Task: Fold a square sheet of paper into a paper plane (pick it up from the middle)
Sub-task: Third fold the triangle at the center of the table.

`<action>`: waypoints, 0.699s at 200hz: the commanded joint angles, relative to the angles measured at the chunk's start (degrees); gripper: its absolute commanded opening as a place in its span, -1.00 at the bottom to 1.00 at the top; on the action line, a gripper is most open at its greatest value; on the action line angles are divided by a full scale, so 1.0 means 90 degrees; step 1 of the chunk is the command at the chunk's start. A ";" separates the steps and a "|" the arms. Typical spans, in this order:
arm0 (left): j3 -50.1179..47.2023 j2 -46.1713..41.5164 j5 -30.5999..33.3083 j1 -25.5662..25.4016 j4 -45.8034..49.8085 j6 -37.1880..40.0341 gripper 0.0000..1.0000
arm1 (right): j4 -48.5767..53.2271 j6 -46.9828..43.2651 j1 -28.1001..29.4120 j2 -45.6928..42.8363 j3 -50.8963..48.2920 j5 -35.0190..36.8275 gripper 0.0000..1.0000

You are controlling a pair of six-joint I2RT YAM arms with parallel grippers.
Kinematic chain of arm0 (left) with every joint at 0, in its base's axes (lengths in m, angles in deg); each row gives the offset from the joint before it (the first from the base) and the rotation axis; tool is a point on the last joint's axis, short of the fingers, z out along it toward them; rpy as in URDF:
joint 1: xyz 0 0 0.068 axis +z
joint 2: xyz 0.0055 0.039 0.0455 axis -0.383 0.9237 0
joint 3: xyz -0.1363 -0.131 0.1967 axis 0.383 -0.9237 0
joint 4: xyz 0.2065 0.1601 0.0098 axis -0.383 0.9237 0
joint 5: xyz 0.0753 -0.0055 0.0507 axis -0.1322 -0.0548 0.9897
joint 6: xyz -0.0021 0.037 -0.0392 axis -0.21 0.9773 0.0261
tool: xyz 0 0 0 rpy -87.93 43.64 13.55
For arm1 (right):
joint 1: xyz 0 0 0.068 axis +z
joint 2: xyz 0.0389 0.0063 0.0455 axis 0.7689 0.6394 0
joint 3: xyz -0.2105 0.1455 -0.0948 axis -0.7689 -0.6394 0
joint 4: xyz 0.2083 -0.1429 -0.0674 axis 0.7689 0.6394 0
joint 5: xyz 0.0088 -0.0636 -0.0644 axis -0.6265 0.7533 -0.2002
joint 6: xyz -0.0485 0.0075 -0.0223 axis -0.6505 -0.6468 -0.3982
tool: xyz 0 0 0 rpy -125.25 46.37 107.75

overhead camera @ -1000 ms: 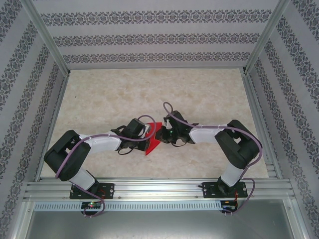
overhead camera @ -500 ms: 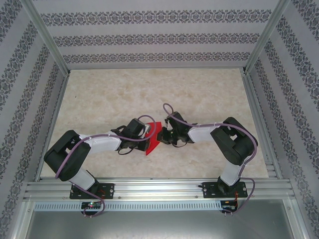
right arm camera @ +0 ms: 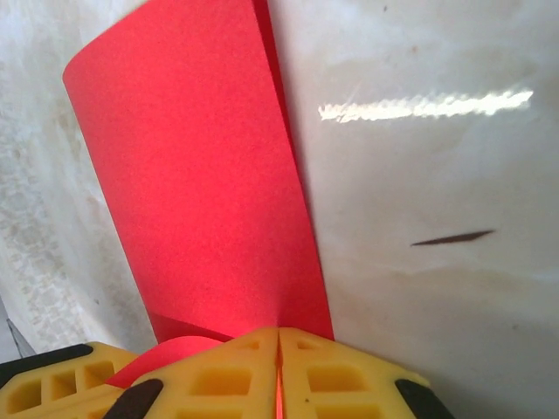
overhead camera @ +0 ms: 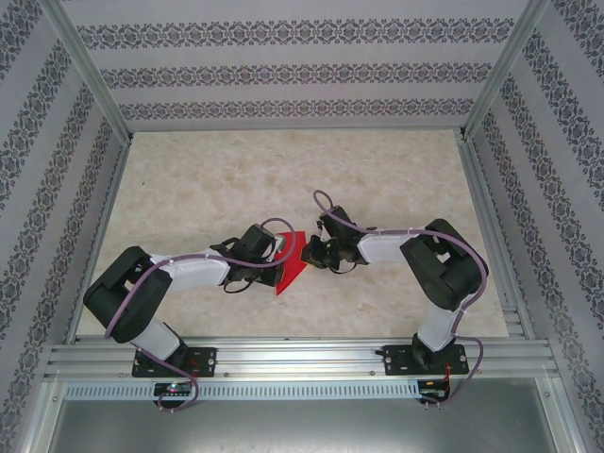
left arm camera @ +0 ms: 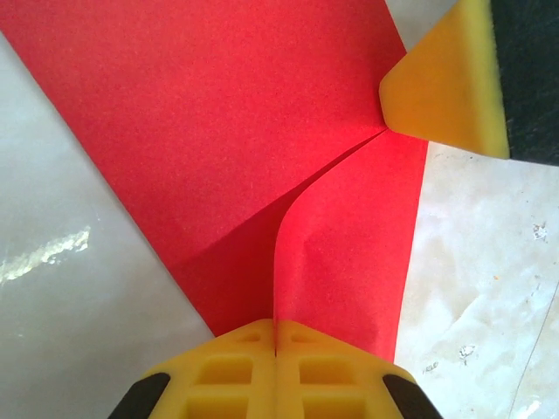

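Both arms are in on the thin bright red sheet of paper (overhead camera: 288,269), which is partly folded. From the top camera it sits on the beige marbled table (overhead camera: 236,179), centre and towards the near side, between the two wrists. It reads as a narrow red wedge with its point towards the arm bases.

Left gripper (overhead camera: 274,253) comes in from the left. On my left wrist view the left gripper (left arm camera: 276,336) has its yellow jaws pressed together with no gap, and the red paper sheet (left arm camera: 218,131) is pinched in the seam. A raised fold edge runs up from the seam, curves right and ends at a yellow fingertip (left arm camera: 441,87) of the other arm. That tip touches the sheet at its right edge. Bare table (left arm camera: 472,262) shows either side of the paper.

Right gripper (overhead camera: 307,255) comes in from the right, close to the left one. On the right wrist view the right gripper (right arm camera: 279,345) is also clamped flat together on the sheet, with red showing in the seam. The red paper sheet (right arm camera: 192,175) rises away from the jaws and its left side curls over. A second yellow finger (right arm camera: 52,384) sits just beside it at bottom left. To the right the table (right arm camera: 419,175) shows a glare streak and a thin dark mark (right arm camera: 454,236).
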 commanded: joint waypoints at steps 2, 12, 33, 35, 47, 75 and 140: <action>-0.0050 0.0202 0.0241 0.0068 0.0457 0.0084 -0.97 | 0.0737 -0.0247 0.0095 -0.0112 0.0060 0.0584 -0.80; -0.0041 0.0212 0.0289 0.0074 0.0489 0.0091 -0.96 | 0.0858 -0.0292 0.0098 -0.0359 0.0113 0.0664 -0.80; -0.0019 0.0213 0.0301 0.0075 0.0511 0.0116 -0.96 | 0.1015 -0.0333 0.0112 -0.0856 0.0206 0.0619 -0.76; -0.0016 0.0213 0.0312 0.0075 0.0519 0.0116 -0.97 | 0.1018 -0.0329 0.0120 -0.0888 0.0204 0.0592 -0.76; 0.0014 0.0203 0.0340 0.0074 0.0570 0.0141 -0.97 | 0.0967 -0.0220 0.0203 -0.1045 0.0158 0.0461 -0.75; 0.0008 0.0205 0.0317 0.0074 0.0538 0.0155 -0.96 | 0.0306 0.0233 0.0641 -0.0941 -0.0046 0.0249 -0.74; -0.0018 0.0303 0.0203 0.0067 0.0415 0.0134 -0.96 | -0.0530 0.0797 0.0909 -0.0059 -0.0291 0.0402 -0.78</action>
